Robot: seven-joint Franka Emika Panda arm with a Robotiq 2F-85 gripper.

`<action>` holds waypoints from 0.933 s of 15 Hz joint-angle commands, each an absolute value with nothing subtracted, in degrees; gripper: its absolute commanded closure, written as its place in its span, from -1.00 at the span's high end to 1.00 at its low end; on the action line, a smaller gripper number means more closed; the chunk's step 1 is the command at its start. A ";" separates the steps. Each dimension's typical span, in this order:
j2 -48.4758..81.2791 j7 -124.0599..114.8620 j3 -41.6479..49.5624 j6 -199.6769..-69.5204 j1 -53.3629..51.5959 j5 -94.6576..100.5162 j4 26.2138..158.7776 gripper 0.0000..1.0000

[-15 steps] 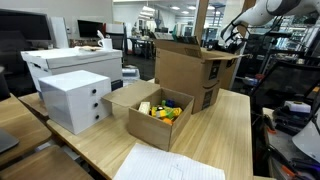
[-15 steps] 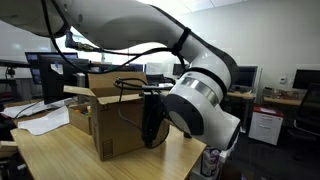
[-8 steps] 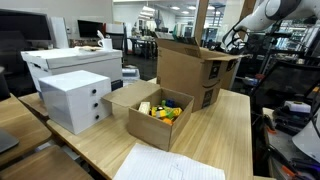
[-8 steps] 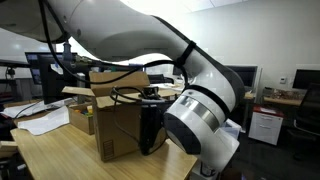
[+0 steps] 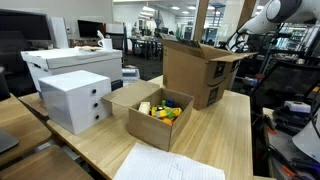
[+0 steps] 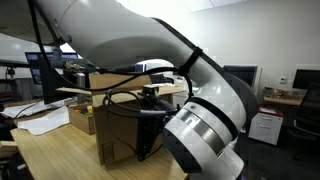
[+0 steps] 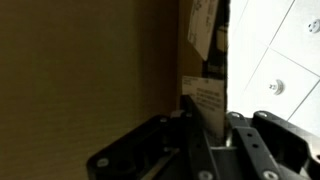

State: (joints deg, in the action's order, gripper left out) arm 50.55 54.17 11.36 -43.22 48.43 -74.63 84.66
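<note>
A large brown cardboard box [image 5: 198, 72] stands open at the back of the wooden table [image 5: 230, 130], and it also shows behind the arm as the box [image 6: 112, 130]. My gripper [image 5: 238, 42] comes in from the upper right and sits at the box's right-hand flap. In the wrist view the gripper [image 7: 217, 128] is shut on the thin edge of that cardboard flap [image 7: 206, 98], which carries a printed label. The box's brown wall [image 7: 90, 60] fills the left of that view. The robot arm [image 6: 200, 130] hides the gripper in an exterior view.
A small open box [image 5: 160, 112] with colourful items stands in front of the large one. A white drawer unit [image 5: 75, 100] and a white carton [image 5: 70, 62] sit to its left. A white sheet [image 5: 165, 165] lies at the near edge. Office desks and monitors stand around.
The arm has drawn to the right with the flap in its grip, and the large box has shifted and tipped slightly with it. The small box and white boxes have not moved.
</note>
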 commanded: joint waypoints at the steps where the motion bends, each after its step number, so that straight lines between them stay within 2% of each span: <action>1: 51.06 54.97 10.98 -40.75 48.92 -75.47 84.14 -0.25; 3: 51.15 54.91 11.01 -40.63 48.79 -75.44 84.13 -0.06; 6: 51.15 54.39 11.33 -40.70 48.37 -74.69 83.84 0.42; 7: 50.88 54.43 11.67 -40.91 48.12 -74.04 83.82 0.50; 10: 49.66 51.28 13.04 -43.00 46.46 -71.84 81.71 0.90; 14: 47.20 44.74 14.62 -45.43 44.34 -68.90 77.82 1.00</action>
State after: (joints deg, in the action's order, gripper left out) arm 50.40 49.87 13.15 -43.00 46.27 -71.35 80.02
